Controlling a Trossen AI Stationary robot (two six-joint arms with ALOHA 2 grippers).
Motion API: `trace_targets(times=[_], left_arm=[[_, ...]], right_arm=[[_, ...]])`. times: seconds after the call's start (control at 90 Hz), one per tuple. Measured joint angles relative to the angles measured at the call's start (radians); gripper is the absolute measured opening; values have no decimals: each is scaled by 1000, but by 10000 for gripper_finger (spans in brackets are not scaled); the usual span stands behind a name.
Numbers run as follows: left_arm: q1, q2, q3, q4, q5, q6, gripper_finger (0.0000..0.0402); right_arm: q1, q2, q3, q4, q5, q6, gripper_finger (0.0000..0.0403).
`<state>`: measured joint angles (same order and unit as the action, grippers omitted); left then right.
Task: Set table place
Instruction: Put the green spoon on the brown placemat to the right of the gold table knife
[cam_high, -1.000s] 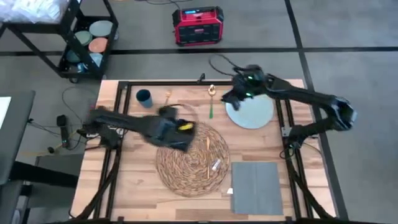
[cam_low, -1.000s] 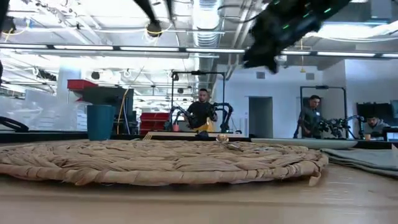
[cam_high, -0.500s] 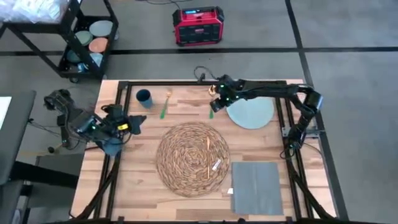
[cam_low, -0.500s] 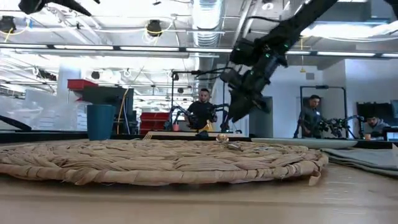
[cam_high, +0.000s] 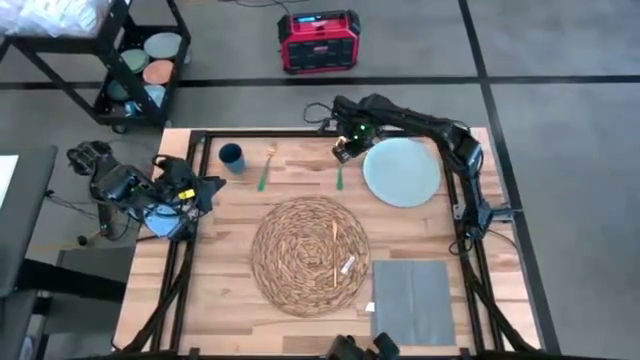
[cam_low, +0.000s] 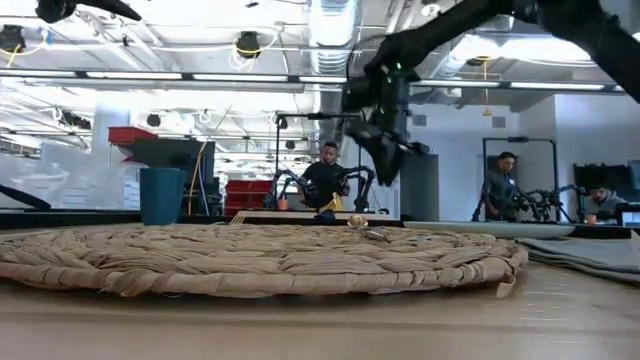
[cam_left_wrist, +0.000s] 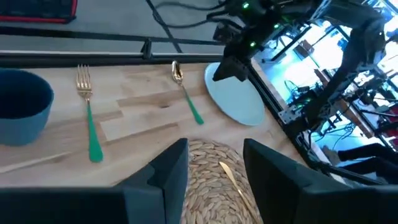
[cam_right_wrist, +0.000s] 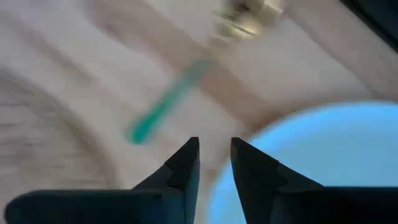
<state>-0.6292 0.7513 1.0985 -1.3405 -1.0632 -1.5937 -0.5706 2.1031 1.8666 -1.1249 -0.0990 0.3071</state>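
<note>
The round woven mat (cam_high: 308, 255) lies mid-table, a thin gold piece (cam_high: 332, 256) resting on it. The pale blue plate (cam_high: 402, 171) sits flat at the far right and the grey napkin (cam_high: 412, 300) at the near right. At the far left stands the dark blue cup (cam_high: 232, 157), beside a green-handled fork (cam_high: 264, 172). A green-handled spoon (cam_high: 339, 168) lies left of the plate. My right gripper (cam_high: 343, 152) hovers over the spoon next to the plate's left rim, its fingers (cam_right_wrist: 186, 163) narrowly open and empty. My left gripper (cam_left_wrist: 214, 163) is open at the table's left edge.
A black cart (cam_high: 130, 60) holding plates stands beyond the far left corner, and a red box (cam_high: 318, 40) sits on the floor behind the table. People sit in the room beyond the far edge (cam_low: 325, 180). Bare wood shows between mat and cutlery.
My left arm has drawn back from over the mat to the table's left edge. My right gripper has gone from above the plate toward the table's left, ending over the spoon.
</note>
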Motion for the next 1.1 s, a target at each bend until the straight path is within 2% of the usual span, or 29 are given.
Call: trace_targets(times=[0.178, 0.333, 0.489, 0.844, 1.1], left_arm=[[0, 1, 0, 1, -1, 4, 138], [0, 0, 0, 0, -1, 22, 138], [1, 0, 0, 0, -1, 21, 138], [1, 1, 0, 4, 3, 34, 138], [1, 1, 0, 6, 3, 21, 138]], right_arm=[[7, 44, 5, 106, -13, 110, 111], [-3, 83, 4, 90, -105, 164, 149], [10, 92, 6, 126, -108, 207, 175], [-20, 112, 4, 116, -91, 282, 164], [-46, 112, -22, 144, -257, 450, 155]])
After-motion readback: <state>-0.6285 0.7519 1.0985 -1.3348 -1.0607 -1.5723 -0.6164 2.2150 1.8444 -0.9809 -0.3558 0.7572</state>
